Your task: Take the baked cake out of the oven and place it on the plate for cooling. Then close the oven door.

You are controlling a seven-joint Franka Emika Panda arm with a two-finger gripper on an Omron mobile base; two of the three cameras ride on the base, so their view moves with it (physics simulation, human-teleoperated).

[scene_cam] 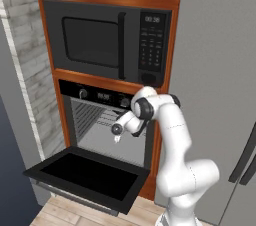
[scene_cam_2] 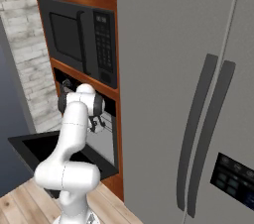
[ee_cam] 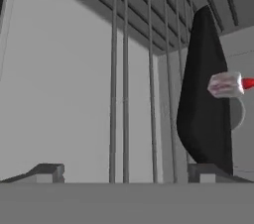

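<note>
The white Franka arm with dark joints rises from the wooden floor, bends at the elbow and reaches forward and slightly down, its wrist at the mouth of the black built-in wall oven (scene_cam: 107, 125), whose wide black door panel with dark glass window (scene_cam: 87, 174) lies dropped open and flat below the cavity. The two-finger gripper (scene_cam: 118, 137) sits just inside the opening, in front of the grey wire racks (ee_cam: 144, 69). Above the oven, the dark microwave with keypad (scene_cam: 107, 42) carries a small lit display that seems to read "00:00"; the oven's own small digital display between its two knobs is too blurred to read, and the keypad labels are illegible. In the hand view the two dark fingertips (ee_cam: 47, 172) stand far apart at the bottom corners, with nothing between them and touching nothing. The small whitish cake with a red spot (ee_cam: 227, 84) appears at the right of the hand view, inside the oven on a dark tray-like shape (ee_cam: 203, 109), well apart from the fingers. A tall grey refrigerator with long dark handles (scene_cam_2: 198, 94) stands just right of the oven cabinet.
</note>
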